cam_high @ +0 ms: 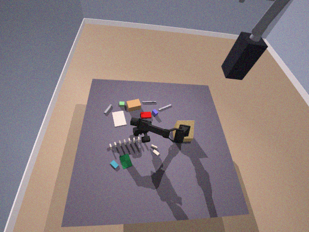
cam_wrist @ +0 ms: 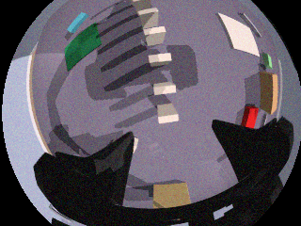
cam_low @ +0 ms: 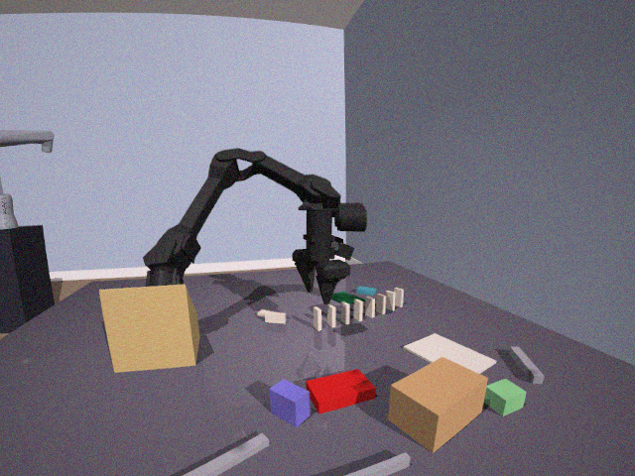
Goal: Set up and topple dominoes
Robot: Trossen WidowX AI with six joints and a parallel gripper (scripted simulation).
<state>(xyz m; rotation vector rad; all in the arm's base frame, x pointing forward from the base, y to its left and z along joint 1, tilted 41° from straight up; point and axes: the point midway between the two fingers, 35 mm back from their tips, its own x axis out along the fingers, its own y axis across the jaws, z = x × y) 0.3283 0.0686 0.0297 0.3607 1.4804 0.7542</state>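
Observation:
Several cream dominoes stand upright in a row, among them a middle one (cam_high: 124, 141) (cam_low: 358, 310) (cam_wrist: 160, 58). The end domino (cam_low: 317, 318) (cam_wrist: 167, 112) nearest the arm's base stands upright, spaced much like the others. My gripper (cam_low: 318, 297) (cam_wrist: 175, 130) is open and empty, just above and around that end, with its fingers apart and clear of the domino in the wrist view. In the top view the arm hides this end. Two loose dominoes lie flat near it, one (cam_high: 153, 146) and another (cam_high: 156, 152) (cam_low: 275, 317); the left finger mostly hides them in the wrist view.
A green sheet (cam_high: 125, 161) (cam_wrist: 83, 46) and a cyan block (cam_high: 114, 164) lie beside the row. On the other side are a white sheet (cam_high: 119, 118), a red block (cam_low: 340, 390), an orange box (cam_low: 437, 405), and purple (cam_low: 290, 402) and green cubes (cam_low: 505, 397). A tan box (cam_low: 148, 327) stands near the base.

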